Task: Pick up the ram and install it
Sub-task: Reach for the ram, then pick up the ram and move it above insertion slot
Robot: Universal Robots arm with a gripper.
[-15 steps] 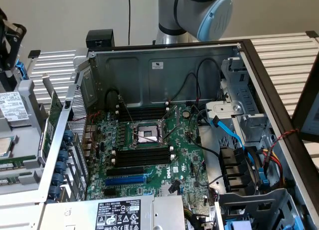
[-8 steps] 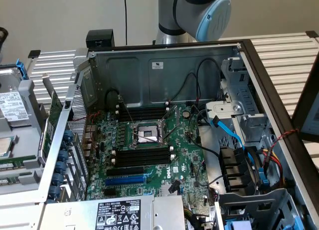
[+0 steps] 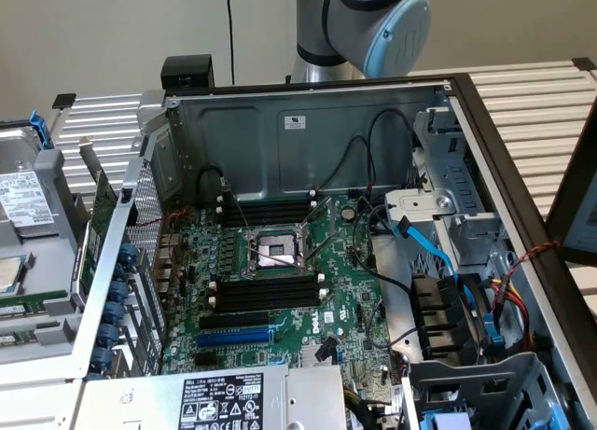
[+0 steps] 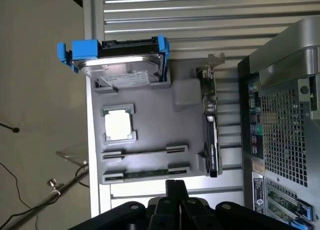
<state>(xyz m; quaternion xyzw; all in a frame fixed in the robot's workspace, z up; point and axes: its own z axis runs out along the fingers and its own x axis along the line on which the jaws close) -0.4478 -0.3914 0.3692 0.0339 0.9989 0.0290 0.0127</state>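
A black gripper (image 4: pixel 174 187), fingers pressed together and holding nothing, hung clear of a grey parts tray (image 4: pixel 155 125), just off one edge. The ram (image 4: pixel 145 174), a thin green stick, lay in the tray's slot closest to that edge. Deeper in the tray sat a square processor (image 4: pixel 119 125), and at its far end a hard drive (image 4: pixel 120 65) in a blue carrier. An upright expansion card (image 4: pixel 210 110) stood along the tray's side facing the computer case (image 4: pixel 285 115).

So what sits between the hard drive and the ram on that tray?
The wrist view shows the processor and one long grey holder between hard drive and ram.
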